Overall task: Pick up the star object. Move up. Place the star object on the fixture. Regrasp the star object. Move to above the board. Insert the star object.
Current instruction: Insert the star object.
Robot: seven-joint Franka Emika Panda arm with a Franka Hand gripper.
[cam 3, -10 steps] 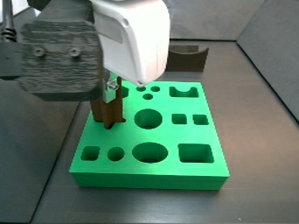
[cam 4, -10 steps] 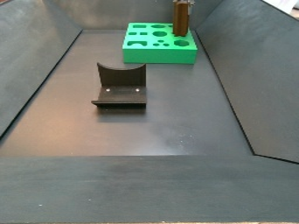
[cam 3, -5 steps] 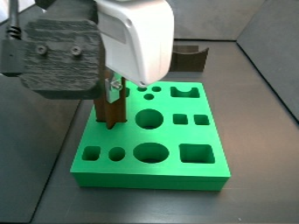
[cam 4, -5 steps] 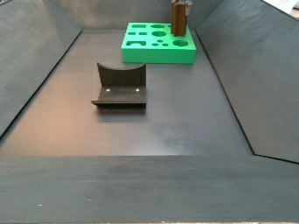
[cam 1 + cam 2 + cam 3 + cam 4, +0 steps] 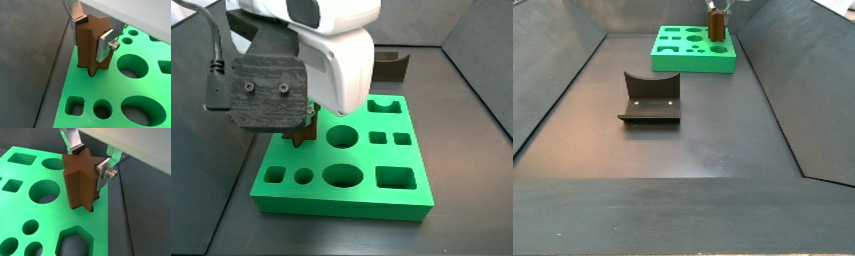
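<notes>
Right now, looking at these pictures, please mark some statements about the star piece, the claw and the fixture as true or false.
1. The claw is shut on the star object. True.
2. The star object lies on the fixture. False: the fixture is bare; the star is held upright over the green board.
3. The board is green with round and square holes. True.
4. The claw hovers above the fixture. False: it is over the board, apart from the fixture.
5. The star object is blue. False: it is brown.
</notes>
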